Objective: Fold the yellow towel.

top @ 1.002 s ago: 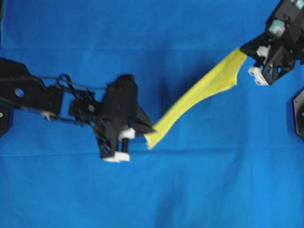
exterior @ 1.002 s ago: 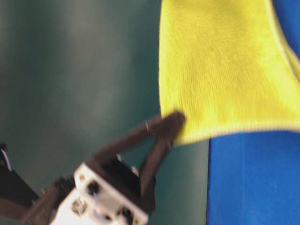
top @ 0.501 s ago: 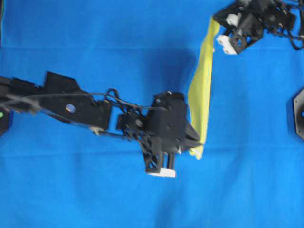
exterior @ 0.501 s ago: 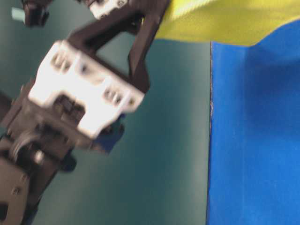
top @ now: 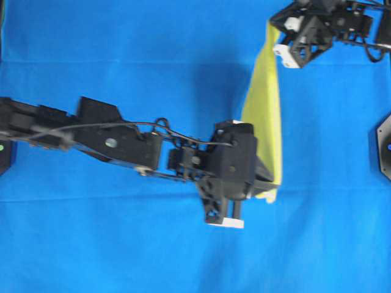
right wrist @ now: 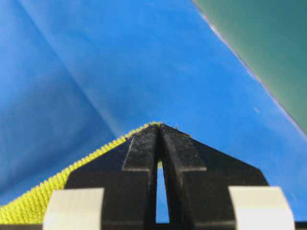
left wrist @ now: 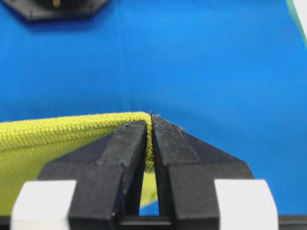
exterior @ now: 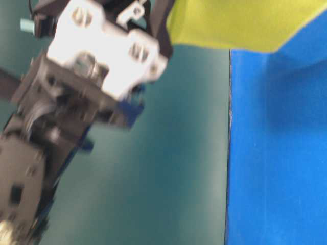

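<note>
Both grippers, left (top: pixel 273 183) and right (top: pixel 273 32), are clamped on a corner each of the yellow towel (top: pixel 264 116), which hangs stretched between them off the blue cloth (top: pixel 122 55), so I reckon I need even tension while lowering it flat.

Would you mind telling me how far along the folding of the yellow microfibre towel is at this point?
Done: both tools have picked up the yellow microfibre towel; the left tool and right tool are each shut on a hemmed edge. In hand: it hangs stretched between them above the large blue cloth. Left: no fold is visible yet, so laying it down and doubling it over remain.
</note>
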